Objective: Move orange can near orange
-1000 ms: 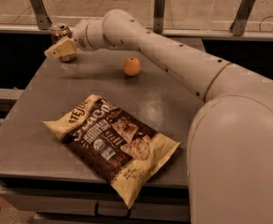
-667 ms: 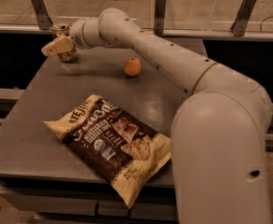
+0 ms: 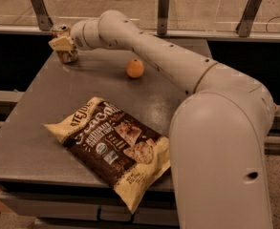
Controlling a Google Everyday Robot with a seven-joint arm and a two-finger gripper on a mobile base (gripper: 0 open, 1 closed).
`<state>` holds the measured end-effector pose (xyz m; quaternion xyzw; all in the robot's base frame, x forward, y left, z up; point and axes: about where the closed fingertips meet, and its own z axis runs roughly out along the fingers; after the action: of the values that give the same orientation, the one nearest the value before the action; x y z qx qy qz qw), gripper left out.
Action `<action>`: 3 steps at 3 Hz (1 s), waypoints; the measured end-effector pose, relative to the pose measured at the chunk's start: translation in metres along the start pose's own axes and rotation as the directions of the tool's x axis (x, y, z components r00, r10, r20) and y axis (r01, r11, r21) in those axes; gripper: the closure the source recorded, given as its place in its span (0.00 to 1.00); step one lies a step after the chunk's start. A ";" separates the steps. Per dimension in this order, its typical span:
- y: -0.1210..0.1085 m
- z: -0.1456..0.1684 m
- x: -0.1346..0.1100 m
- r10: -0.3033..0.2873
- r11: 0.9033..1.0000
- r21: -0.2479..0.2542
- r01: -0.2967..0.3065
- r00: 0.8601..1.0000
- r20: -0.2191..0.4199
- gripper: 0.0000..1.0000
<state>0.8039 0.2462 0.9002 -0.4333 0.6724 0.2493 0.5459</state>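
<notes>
camera view: end effector [image 3: 62,43] sits at the far left corner of the bench [image 3: 39,113], right at the orange can [image 3: 69,56]. a pale part of it lies across the can's upper front. cannot tell whether it is clamped on the can or only set around it. the can looks upright, silver top showing above the end effector, its base at or just above the bench surface; which of the two is unclear.

orange [image 3: 135,68] rests on the bench to the right of the can, a little nearer, well apart from it. arm [image 3: 168,56] runs from the near right across the far side, passing just behind the orange. chip bag [image 3: 113,149] lies flat at the near middle, out of the straight line from can to orange.

risks, as judged:
- a loose or off-centre hold could let the can slip or tip once it travels right.
- the orange is round and free; a nudge from the can or the arm's underside would roll it away, possibly off the bench.
- setting the can down tilted or releasing too high could topple it.
- a low sweep might drag the can along the surface.
</notes>
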 end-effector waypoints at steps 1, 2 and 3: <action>-0.006 -0.008 -0.004 -0.025 0.999 0.031 0.025 1.000 0.002 0.65; -0.017 -0.030 -0.020 -0.060 0.996 0.067 0.059 0.998 0.021 0.87; -0.029 -0.064 -0.027 -0.080 0.992 0.099 0.078 0.997 0.013 1.00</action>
<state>0.7964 0.1878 0.9476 -0.4301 0.6616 0.1979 0.5814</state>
